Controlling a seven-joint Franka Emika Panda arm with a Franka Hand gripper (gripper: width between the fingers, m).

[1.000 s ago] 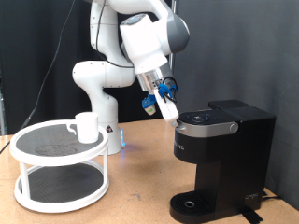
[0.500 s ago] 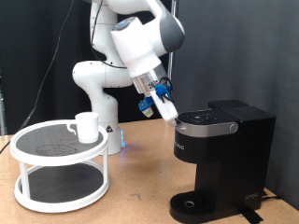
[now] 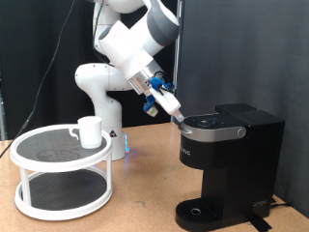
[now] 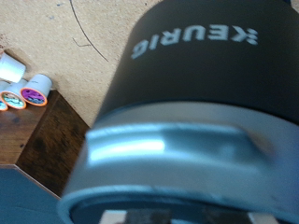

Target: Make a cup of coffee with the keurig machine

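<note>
The black keurig machine [image 3: 230,162] stands at the exterior view's right with its lid down. My gripper [image 3: 178,116] reaches in from the left, and its fingertips touch the front left edge of the lid. The fingers look pressed together and hold nothing. In the wrist view the keurig machine [image 4: 201,84] fills most of the picture, showing its lettered front and silver band, and my fingers do not show clearly. The white cup [image 3: 90,130] stands on the top tier of the white round stand [image 3: 39,198] at the exterior view's left, far from the gripper.
The robot base [image 3: 97,87] stands behind the stand. Several small coffee pods [image 4: 34,91] lie on the wooden table [image 4: 65,37] beside the machine, seen only in the wrist view. A thin cable [image 4: 89,37] runs across the table.
The arm has shifted a little and tilted the hand flatter. The gripper tip has moved slightly up at the front edge of the keurig lid. The cup and machine have not moved.
</note>
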